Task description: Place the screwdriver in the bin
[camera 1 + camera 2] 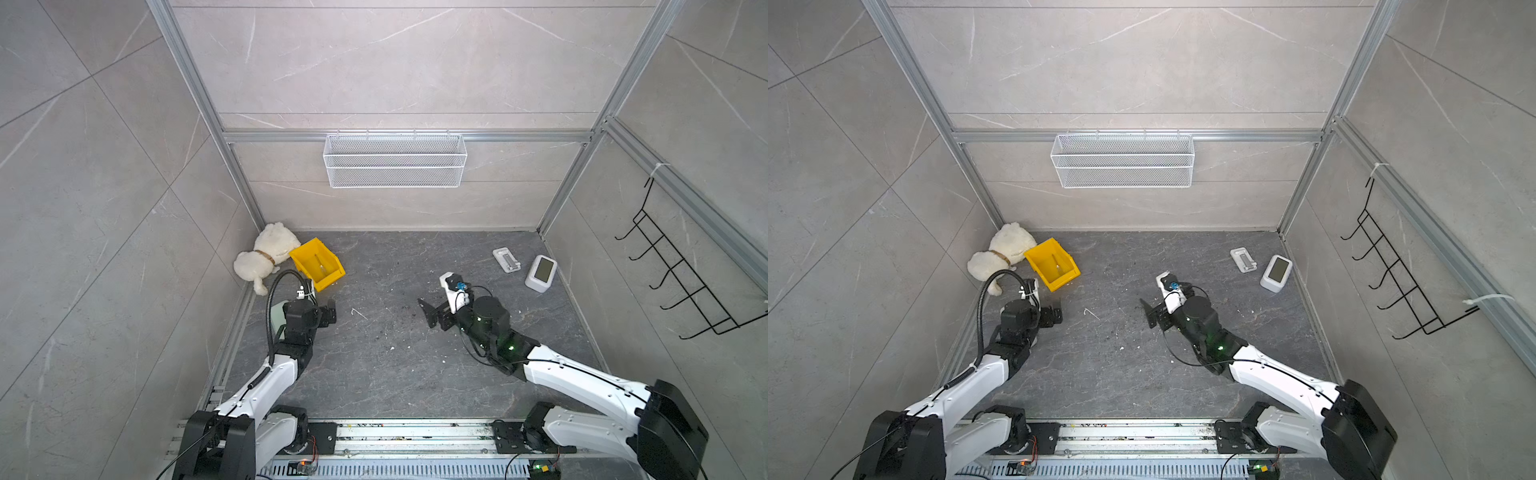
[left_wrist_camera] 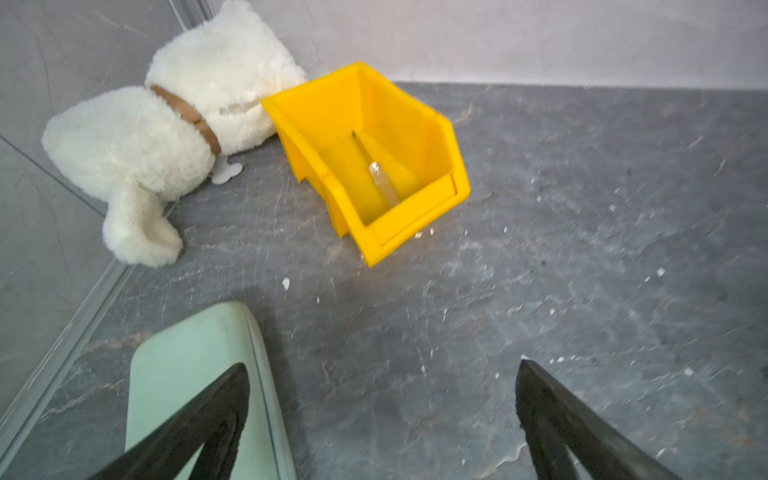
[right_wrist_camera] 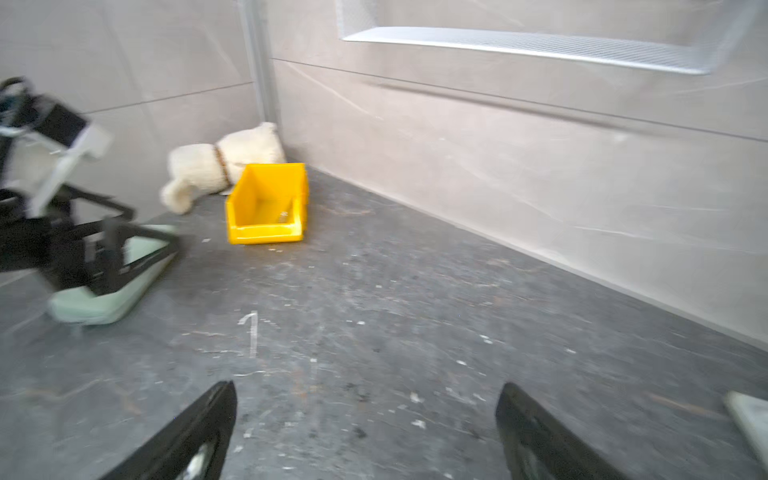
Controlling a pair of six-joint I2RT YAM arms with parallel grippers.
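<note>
The yellow bin (image 1: 300,254) (image 1: 1035,255) stands at the back left of the floor, its low front lip towards the arms. The screwdriver (image 2: 381,185) (image 1: 319,264) lies inside it on the bottom, clear handle near the lip and thin shaft pointing at the back wall. My left gripper (image 1: 329,310) (image 2: 382,370) hangs open and empty a little in front of the bin, apart from it. My right gripper (image 1: 426,314) (image 3: 368,390) is open and empty over the middle of the floor.
A white plush dog (image 1: 266,257) lies against the bin's far left side in the corner. A pale green flat object (image 2: 187,365) lies under my left gripper. A flat white gadget (image 1: 506,259) and a white screen device (image 1: 541,273) sit at the right. A wire basket (image 1: 395,160) hangs on the back wall.
</note>
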